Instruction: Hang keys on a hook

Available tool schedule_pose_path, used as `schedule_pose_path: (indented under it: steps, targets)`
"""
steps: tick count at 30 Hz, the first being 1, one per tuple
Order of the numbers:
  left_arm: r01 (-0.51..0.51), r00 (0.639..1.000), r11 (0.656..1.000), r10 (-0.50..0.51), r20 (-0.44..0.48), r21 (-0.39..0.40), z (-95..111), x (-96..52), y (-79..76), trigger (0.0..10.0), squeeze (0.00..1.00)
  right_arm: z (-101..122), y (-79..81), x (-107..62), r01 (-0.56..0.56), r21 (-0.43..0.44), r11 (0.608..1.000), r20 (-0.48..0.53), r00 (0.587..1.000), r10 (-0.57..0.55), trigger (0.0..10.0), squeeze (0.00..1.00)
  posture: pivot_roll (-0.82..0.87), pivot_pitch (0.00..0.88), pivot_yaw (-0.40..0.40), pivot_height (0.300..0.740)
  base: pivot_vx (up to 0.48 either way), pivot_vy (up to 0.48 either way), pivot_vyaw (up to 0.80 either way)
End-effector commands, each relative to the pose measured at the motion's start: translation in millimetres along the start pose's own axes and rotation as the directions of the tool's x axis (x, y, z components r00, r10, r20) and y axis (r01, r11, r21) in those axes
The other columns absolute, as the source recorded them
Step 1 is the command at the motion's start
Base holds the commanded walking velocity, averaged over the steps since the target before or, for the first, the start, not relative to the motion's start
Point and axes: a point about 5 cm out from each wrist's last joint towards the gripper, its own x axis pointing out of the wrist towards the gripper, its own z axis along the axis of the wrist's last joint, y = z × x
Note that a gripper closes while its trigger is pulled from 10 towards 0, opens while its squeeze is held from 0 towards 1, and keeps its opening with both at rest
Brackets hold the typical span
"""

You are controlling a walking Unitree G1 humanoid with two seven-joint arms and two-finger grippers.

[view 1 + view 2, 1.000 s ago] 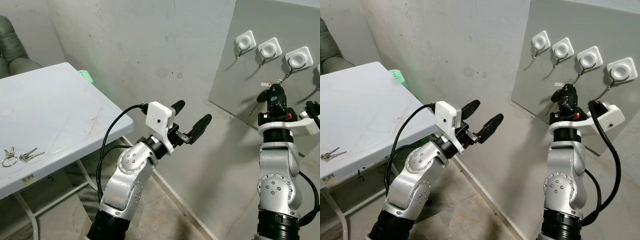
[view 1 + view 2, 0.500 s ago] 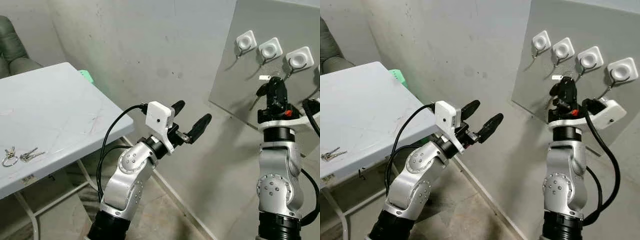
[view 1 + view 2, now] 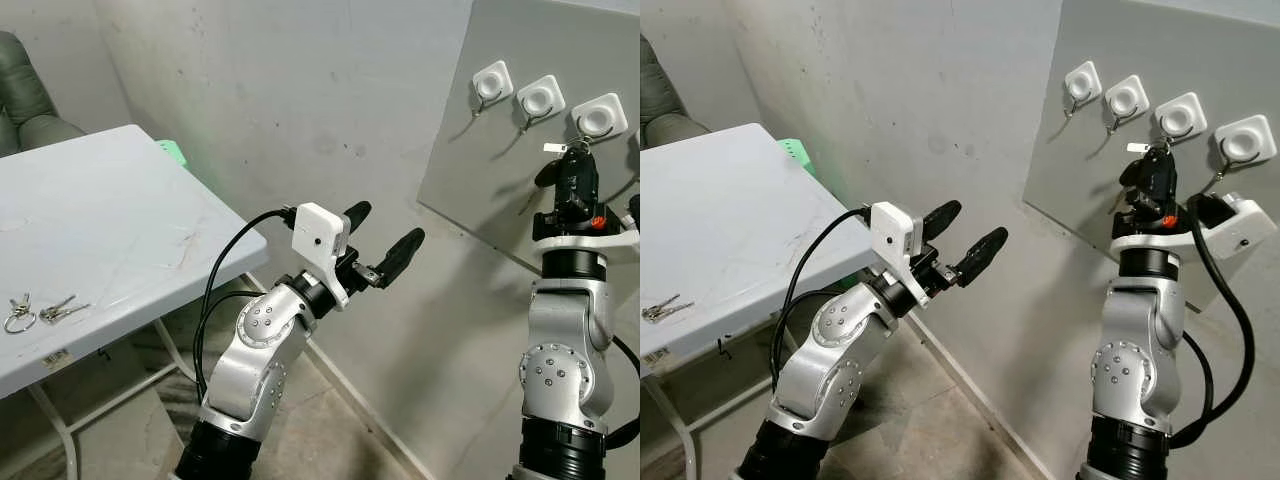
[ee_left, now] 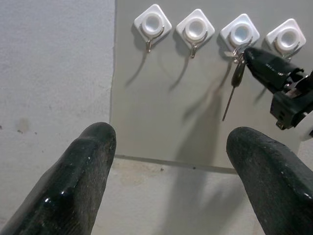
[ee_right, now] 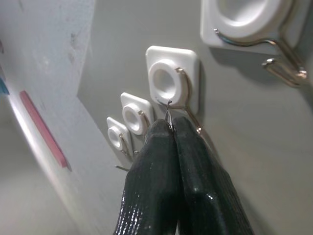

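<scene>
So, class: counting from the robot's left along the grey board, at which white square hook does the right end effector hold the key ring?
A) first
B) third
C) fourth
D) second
B: the right end effector holds the metal key ring at the third white square hook.

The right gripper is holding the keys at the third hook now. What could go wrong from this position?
1. The right gripper is shut on the key ring right at the third hook. If it opens before the ring is fully over the wire, the keys may drop to the floor.
2. The fingers almost touch the hook, so a further push might strain the adhesive pad.
</scene>
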Motion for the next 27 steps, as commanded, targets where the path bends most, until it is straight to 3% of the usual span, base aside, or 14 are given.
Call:
schedule_pose_path:
  steps: [1,7,17,23,24,25,27]
  targets:
    - [0.029,0.999,0.999,-0.029,0.02,0.014,7.5,3.7,-5.6,10.0,0.0,1.2,1.8,3.4,0.009,0.025,1.0,0.009,1.0,-0.009,10.0,0.0,-0.06,0.0,-0.003,0.74,0.0,0.0,0.0]
    - [0.062,0.998,0.998,-0.062,0.024,0.003,8.6,6.2,-14.4,10.0,0.0,-6.4,-3.4,-1.5,0.044,0.059,0.997,-0.032,0.999,-0.042,10.0,0.0,-0.06,0.0,-0.001,0.74,0.0,0.0,0.0]
    - [0.063,0.998,0.998,-0.063,0.021,0.001,9.1,6.1,-14.5,10.0,0.0,-21.2,-14.0,-9.9,0.12,0.179,0.977,-0.101,0.99,-0.103,10.0,0.0,-0.06,0.0,-0.001,0.74,0.0,0.0,0.0]
    - [0.055,0.998,0.998,-0.055,0.023,-0.002,9.0,5.5,-14.2,10.0,0.0,-23.1,-15.9,-11.8,0.121,0.181,0.976,-0.111,0.989,-0.102,10.0,0.0,-0.06,0.0,-0.004,0.74,0.0,0.0,0.0]
    - [0.053,0.998,0.999,-0.053,0.024,-0.004,9.1,5.3,-14.1,10.0,0.0,-23.0,-15.7,-11.9,0.116,0.181,0.977,-0.11,0.989,-0.098,10.0,0.46,-0.06,0.0,-0.004,0.74,0.0,0.0,0.0]
    - [0.049,0.999,0.999,-0.049,0.025,-0.006,9.2,5.1,-13.9,10.0,0.0,-22.9,-15.5,-12.1,0.11,0.175,0.978,-0.11,0.99,-0.092,10.0,1.0,-0.06,0.0,-0.004,0.74,0.0,0.0,0.0]
    - [0.044,0.999,0.999,-0.044,0.026,-0.009,9.4,5.0,-13.3,10.0,0.0,-23.2,-15.0,-12.2,0.098,0.155,0.983,-0.114,0.99,-0.08,10.0,1.0,-0.06,0.0,-0.004,0.74,0.0,0.0,0.0]
